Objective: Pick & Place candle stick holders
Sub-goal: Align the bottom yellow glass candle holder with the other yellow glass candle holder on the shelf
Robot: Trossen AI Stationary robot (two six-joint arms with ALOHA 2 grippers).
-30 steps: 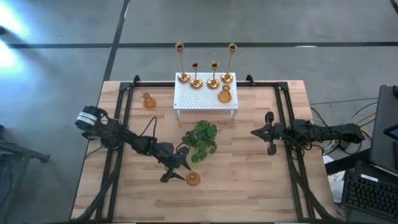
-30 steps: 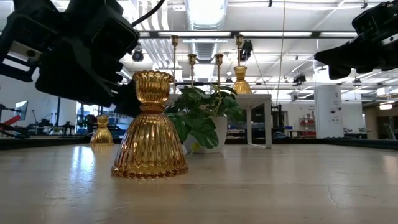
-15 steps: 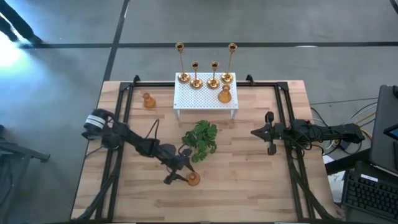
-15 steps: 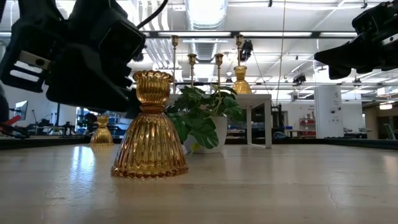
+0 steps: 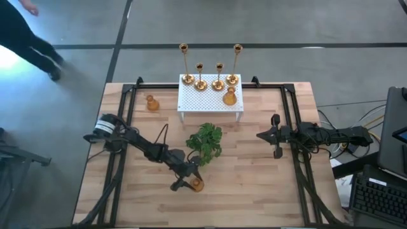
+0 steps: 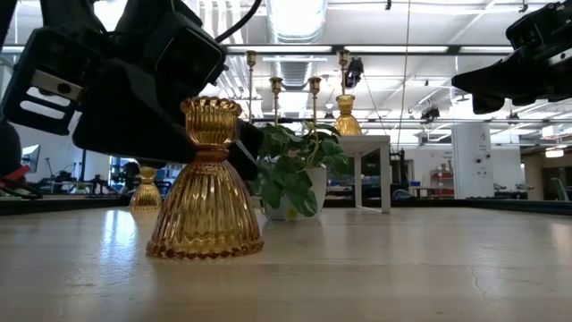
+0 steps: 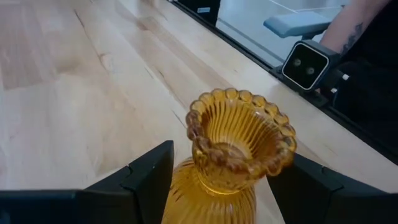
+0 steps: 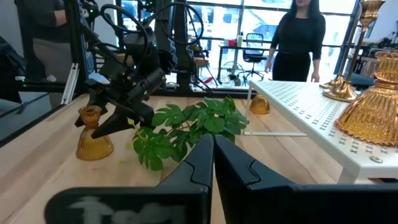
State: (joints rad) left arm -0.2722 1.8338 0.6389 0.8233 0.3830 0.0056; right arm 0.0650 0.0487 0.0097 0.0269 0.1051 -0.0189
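Note:
A squat ribbed amber candle stick holder (image 5: 197, 185) (image 6: 206, 192) stands upright on its base on the wooden table, in front of the plant. My left gripper (image 5: 189, 184) (image 7: 230, 171) is open, with one finger on each side of the holder's neck and upper body. Five more holders stand on the white perforated stand (image 5: 210, 102): two tall (image 5: 184, 63), two shorter (image 5: 200, 76) and one squat (image 5: 229, 97). Another squat holder (image 5: 152, 102) stands on the table at the far left. My right gripper (image 5: 261, 135) (image 8: 213, 162) hangs shut at the right, holding nothing. My left gripper reaches in nearly level from the table's left and straddles the holder below its scalloped rim (image 7: 239, 134). The ribbed body (image 7: 177, 193) lies against the inner side of the far finger (image 7: 152, 174). I cannot tell whether the near finger touches. The holder stands upright on the table.
A potted green plant (image 5: 205, 143) stands just behind the near holder. Black rails (image 5: 121, 140) run along both table sides. The low camera (image 7: 305, 64) sits at the near edge, with a person's arm behind it. Bare wood lies near and right of the holder.
My left gripper has gone down and toward the table's right, closing in on the near holder until its open fingers stand around the neck. The holder has slid a little toward the near edge and stays upright.

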